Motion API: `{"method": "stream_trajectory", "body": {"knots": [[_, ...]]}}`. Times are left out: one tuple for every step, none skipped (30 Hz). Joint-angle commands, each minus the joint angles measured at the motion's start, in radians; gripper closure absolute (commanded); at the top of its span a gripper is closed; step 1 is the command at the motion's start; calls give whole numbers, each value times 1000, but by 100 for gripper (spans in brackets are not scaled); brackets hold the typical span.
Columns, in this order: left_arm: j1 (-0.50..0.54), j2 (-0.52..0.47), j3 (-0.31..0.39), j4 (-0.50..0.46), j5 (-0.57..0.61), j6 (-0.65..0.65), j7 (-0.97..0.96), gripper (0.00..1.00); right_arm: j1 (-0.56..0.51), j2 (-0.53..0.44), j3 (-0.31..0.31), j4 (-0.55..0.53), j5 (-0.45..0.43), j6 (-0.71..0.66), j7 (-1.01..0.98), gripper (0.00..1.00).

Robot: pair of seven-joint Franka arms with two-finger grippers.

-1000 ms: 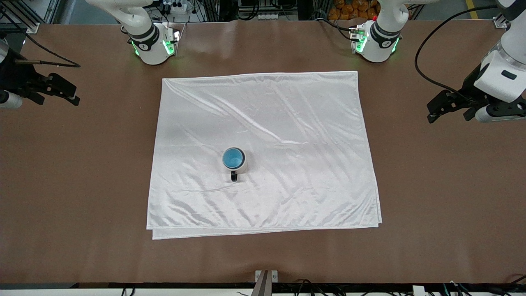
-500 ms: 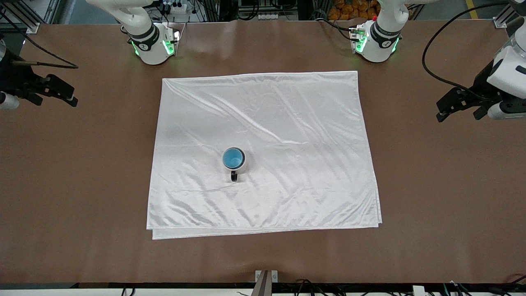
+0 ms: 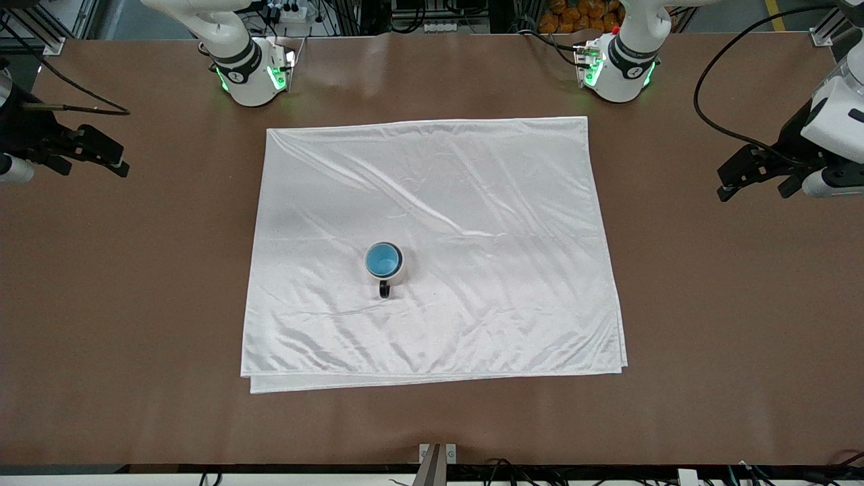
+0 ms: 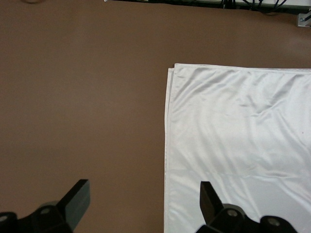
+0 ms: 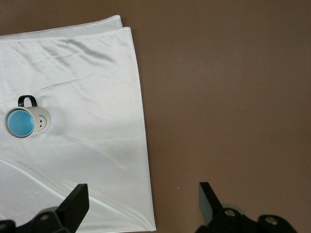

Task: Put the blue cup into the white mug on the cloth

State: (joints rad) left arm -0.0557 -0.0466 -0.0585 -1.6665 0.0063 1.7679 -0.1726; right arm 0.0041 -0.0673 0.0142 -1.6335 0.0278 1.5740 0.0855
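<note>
1. The brown desk (image 3: pixel 135 283) carries the cloth (image 3: pixel 472 202), which lies spread flat between the two arm bases; I use the cloth as the landmark for everything else.

2. The left end effector (image 3: pixel 736 177) hangs over bare desk off the cloth's edge at the left arm's end. Its fingers (image 4: pixel 77 196) are spread wide and empty in the left wrist view. Compared with a second ago it has drawn farther away from the cloth and has barely shifted in the last half second, so the retreat looks about finished.

3. The right end effector (image 3: pixel 101 152) hangs over bare desk off the cloth's edge at the right arm's end, its fingers (image 5: pixel 75 201) also released and holding nothing. It has hardly moved over the last second, so this arm waits.

4. The white mug (image 3: pixel 395 270) stands upright on the cloth, somewhat nearer the front camera than the cloth's middle, with its dark handle (image 3: pixel 384 290) turned toward that camera. It has not shifted.

5. The blue cup (image 3: pixel 382 260) sits inside the white mug, its bright blue inside facing up.

6. With the cup nested, both end effectors empty and well apart from the cloth, I judge the task complete.
</note>
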Motion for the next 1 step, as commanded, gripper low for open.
{"method": "stream_trajectory", "body": {"knots": [[4, 10, -1, 21, -12, -13, 19, 0, 8, 11, -2, 17, -8, 0, 10, 0]]}}
